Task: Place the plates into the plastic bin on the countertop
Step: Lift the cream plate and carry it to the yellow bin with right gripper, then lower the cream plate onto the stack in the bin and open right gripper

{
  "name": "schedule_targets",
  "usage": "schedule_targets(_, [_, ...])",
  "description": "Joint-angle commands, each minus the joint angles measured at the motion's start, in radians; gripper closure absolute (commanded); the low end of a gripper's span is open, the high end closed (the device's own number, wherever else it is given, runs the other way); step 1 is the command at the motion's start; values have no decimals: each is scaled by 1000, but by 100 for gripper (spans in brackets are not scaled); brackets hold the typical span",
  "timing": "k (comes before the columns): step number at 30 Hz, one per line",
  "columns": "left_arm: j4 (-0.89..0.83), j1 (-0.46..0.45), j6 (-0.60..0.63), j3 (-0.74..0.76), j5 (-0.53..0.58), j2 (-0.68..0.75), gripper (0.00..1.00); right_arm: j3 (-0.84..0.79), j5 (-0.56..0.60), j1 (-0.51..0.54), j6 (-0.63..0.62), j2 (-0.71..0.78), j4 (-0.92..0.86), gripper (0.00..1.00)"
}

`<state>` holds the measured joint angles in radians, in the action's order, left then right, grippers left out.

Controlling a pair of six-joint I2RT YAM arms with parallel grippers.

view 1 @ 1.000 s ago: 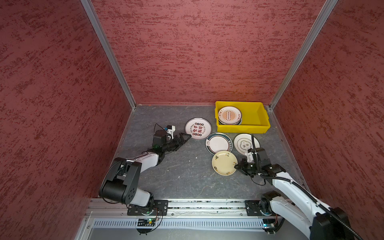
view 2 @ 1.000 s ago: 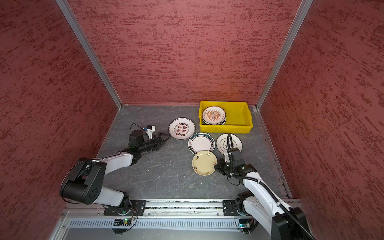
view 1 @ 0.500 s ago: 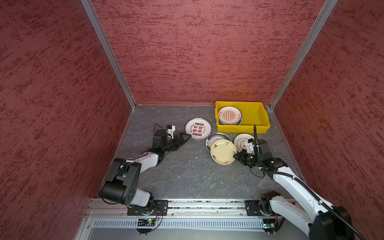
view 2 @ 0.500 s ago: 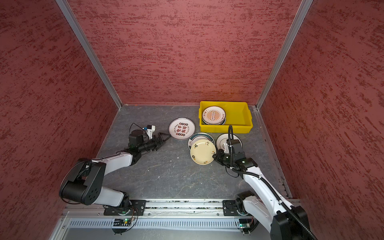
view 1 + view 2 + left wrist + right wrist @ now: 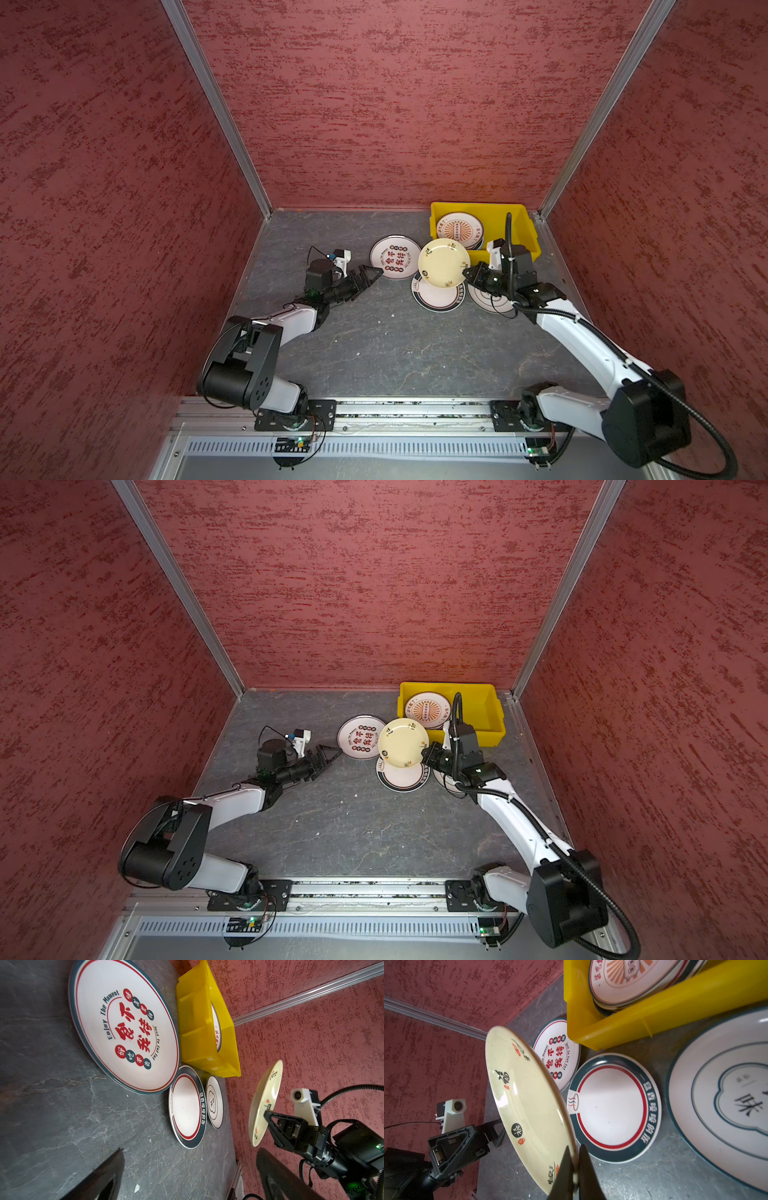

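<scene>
My right gripper (image 5: 466,273) is pinched tight on the rim of a cream plate (image 5: 444,262), holding it tilted in the air above a green-rimmed plate (image 5: 436,298) that lies on the grey countertop (image 5: 374,353). My left gripper (image 5: 371,274) gapes wide and holds nothing, low beside a lettered plate (image 5: 395,257). Farther back, the yellow bin (image 5: 521,226) holds a stack topped by a sunburst plate (image 5: 459,226).
</scene>
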<state>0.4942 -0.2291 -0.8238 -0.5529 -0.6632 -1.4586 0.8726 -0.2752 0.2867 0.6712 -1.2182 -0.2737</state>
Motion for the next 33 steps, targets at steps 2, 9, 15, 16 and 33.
schedule_targets(2, [14, 9, 33, -2, -4, 16, 1, 87, 76, 3, -25, -53, 112, 100])
schedule_targets(9, [17, 10, 28, 2, -8, 35, 1, 255, 226, -21, -53, -209, 91, 100])
schedule_targets(15, [19, 8, 34, 5, -5, 40, 1, 291, 268, -114, 15, -305, 204, 100])
schedule_targets(16, [18, 8, 35, 4, -5, 40, 1, 295, 275, -124, 22, -319, 216, 100])
schedule_targets(33, [67, 5, 13, -5, -38, -33, 1, 564, 300, -192, 52, -690, 153, 100])
